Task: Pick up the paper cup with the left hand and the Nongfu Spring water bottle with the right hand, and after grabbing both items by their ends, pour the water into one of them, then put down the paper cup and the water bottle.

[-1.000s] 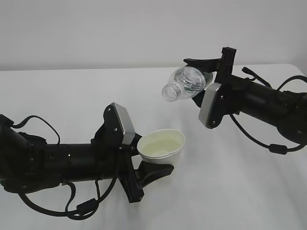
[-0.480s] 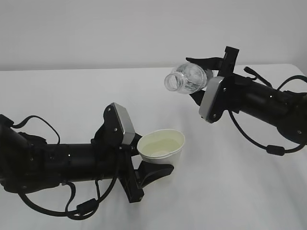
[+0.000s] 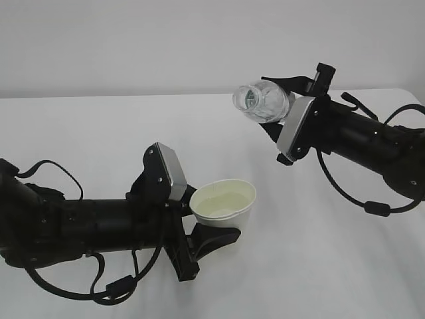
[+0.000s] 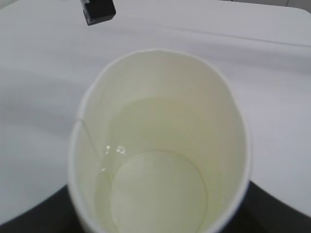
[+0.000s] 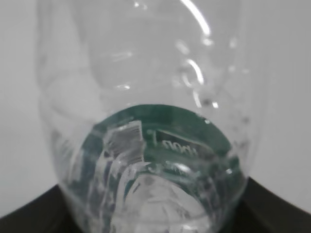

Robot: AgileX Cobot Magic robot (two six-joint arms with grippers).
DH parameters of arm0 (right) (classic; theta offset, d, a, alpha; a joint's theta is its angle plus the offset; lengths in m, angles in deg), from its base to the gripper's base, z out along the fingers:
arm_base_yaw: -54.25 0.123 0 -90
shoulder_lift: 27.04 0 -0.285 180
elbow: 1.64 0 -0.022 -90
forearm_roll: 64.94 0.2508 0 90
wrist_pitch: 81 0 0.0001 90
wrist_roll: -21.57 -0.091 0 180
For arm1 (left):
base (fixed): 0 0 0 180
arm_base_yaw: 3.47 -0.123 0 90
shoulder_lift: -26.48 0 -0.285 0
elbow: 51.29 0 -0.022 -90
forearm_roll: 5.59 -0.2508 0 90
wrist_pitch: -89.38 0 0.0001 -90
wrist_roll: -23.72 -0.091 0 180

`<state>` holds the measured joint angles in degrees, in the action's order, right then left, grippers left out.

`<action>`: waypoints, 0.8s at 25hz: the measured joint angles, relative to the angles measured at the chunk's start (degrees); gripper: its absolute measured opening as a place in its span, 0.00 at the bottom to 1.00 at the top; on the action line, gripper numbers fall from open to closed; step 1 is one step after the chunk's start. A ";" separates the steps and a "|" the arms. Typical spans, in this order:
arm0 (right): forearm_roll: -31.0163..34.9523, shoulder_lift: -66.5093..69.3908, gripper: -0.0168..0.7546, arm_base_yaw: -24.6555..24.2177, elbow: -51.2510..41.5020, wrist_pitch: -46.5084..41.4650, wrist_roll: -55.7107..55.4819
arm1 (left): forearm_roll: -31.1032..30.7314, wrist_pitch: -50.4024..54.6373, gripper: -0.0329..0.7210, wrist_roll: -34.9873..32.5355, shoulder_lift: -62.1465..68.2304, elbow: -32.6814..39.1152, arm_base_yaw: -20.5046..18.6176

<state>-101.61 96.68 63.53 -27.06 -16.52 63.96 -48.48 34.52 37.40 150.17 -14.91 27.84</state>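
Observation:
My left gripper (image 3: pixel 206 222) is shut on the white paper cup (image 3: pixel 224 203), holding it low near its base and slightly tilted above the table. In the left wrist view the cup (image 4: pixel 160 77) fills the frame and clear water (image 4: pixel 146 126) lies in its bottom, with dark fingers (image 4: pixel 277 208) at its sides. My right gripper (image 3: pixel 282 106) is shut on the base end of the Nongfu Spring water bottle (image 3: pixel 262 101). It holds the bottle roughly level, up and to the right of the cup, capless mouth facing left. The bottle's green label (image 5: pixel 165 141) shows in the right wrist view.
The white table (image 3: pixel 99 133) runs back to a plain white wall. Black cables (image 3: pixel 372 206) (image 3: pixel 113 289) loop under the right arm and under the left arm. A small black block (image 4: pixel 98 10) shows at the top edge of the left wrist view.
The right gripper has turned, swinging the bottle's mouth up from its downward tilt and carrying it a little right. The left gripper and cup have stayed still.

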 joint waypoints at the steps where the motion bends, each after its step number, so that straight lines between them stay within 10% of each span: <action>1: 0.00 0.00 0.63 0.00 0.00 0.00 -0.70 | 0.00 0.00 0.62 0.00 0.00 0.00 0.00; 20: 1.88 0.00 0.63 0.00 0.00 0.00 -11.68 | 0.00 0.00 0.61 0.00 0.00 0.00 0.00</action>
<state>-99.74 96.68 63.53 -27.06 -16.52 52.28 -48.48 34.52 37.40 150.17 -14.91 27.84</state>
